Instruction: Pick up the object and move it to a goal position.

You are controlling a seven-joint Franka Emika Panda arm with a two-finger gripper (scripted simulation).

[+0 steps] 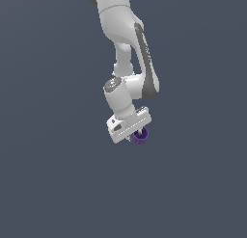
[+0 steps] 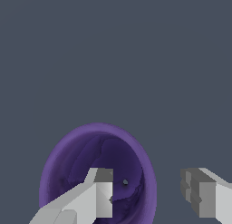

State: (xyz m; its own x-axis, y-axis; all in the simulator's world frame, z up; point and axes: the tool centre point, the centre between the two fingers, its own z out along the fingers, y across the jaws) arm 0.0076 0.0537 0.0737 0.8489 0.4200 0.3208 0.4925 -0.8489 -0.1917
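Note:
The object is a small dark purple cup (image 1: 141, 136) with a hollow top, sitting just under the white gripper (image 1: 135, 134) in the exterior view. In the wrist view the cup (image 2: 81, 155) fills the lower part of the picture, seen from above into its hollow. My gripper (image 2: 146, 196) is open and straddles one side of the cup's wall. One finger (image 2: 102, 193) reaches into the hollow and the other finger (image 2: 204, 196) stands outside the rim with a gap to it. The cup's base is hidden.
A plain dark grey-blue surface (image 1: 58, 174) surrounds the arm on all sides. The white arm (image 1: 130, 49) comes down from the top of the exterior view.

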